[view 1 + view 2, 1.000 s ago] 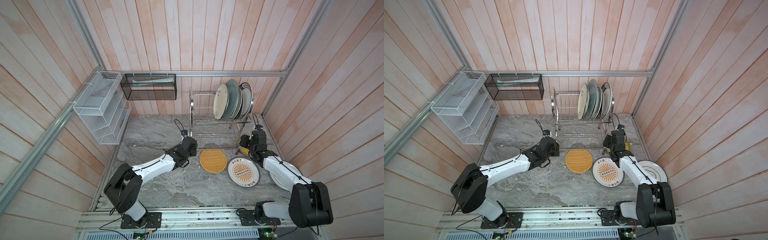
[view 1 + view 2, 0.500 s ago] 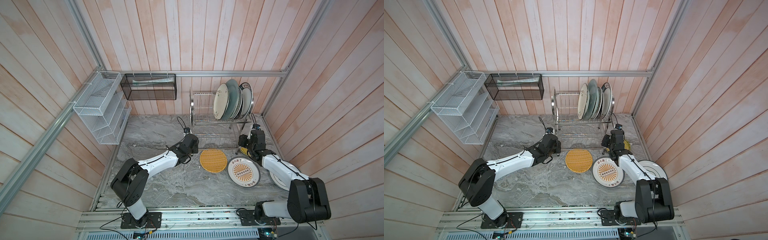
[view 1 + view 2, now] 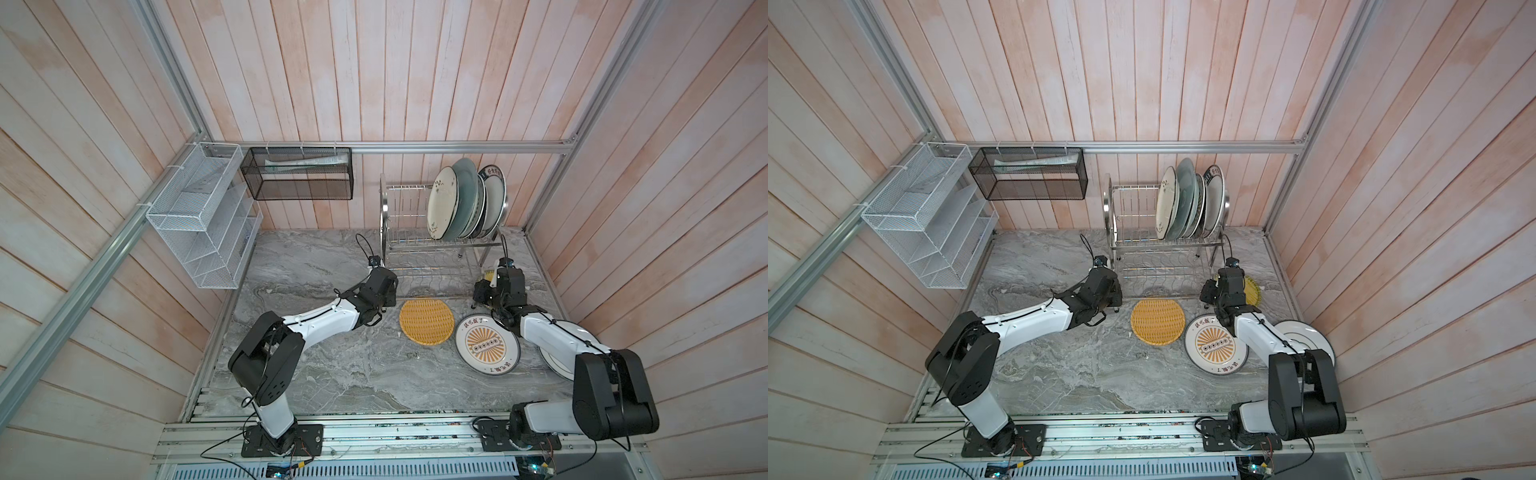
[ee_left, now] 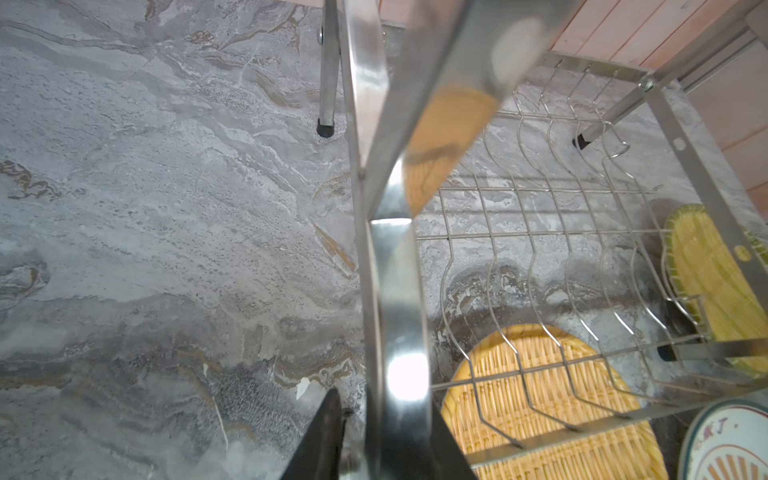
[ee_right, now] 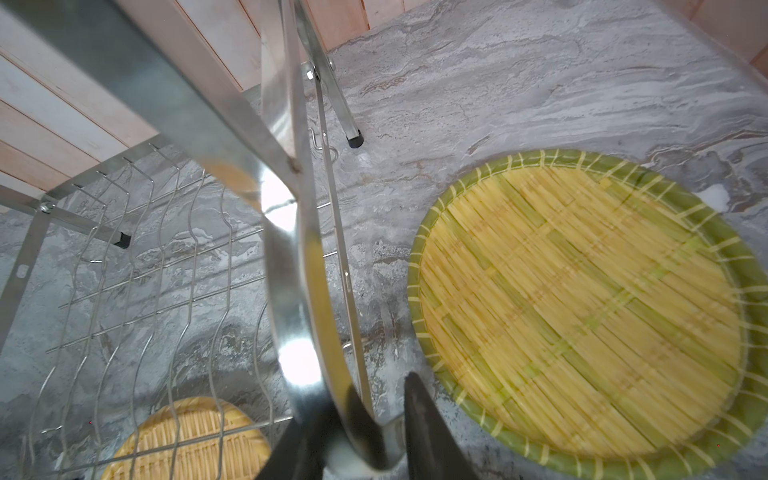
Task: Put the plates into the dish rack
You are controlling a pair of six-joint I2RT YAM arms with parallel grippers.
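Both arms are at the dish rack (image 3: 382,220), one at each end of its lower tier, so the step in hand looks like taking hold of the rack itself rather than a plate. In the left wrist view the left gripper (image 4: 384,419) straddles the rack's curved side frame. The shiny band runs lengthwise out from between the jaws, which are part-open, with a slit of table showing between one finger and the metal. The right gripper (image 5: 365,415) straddles the frame at the rack's other end, but its jaws sit so close to the band that I cannot tell whether they already pinch it. Four or five plates (image 3: 465,203) stand on edge in the rack's upper tier, crowded toward its right end. The rest lie flat on the table. An orange woven plate (image 3: 426,321) lies just in front of the rack and nearer the left arm. A sunburst plate (image 3: 487,348) lies further forward by the right arm, and a yellow-green woven plate (image 5: 582,316) lies just beside the rack's right end. With the rack's frame between the fingers, neither arm can take a plate until it backs off the rack.
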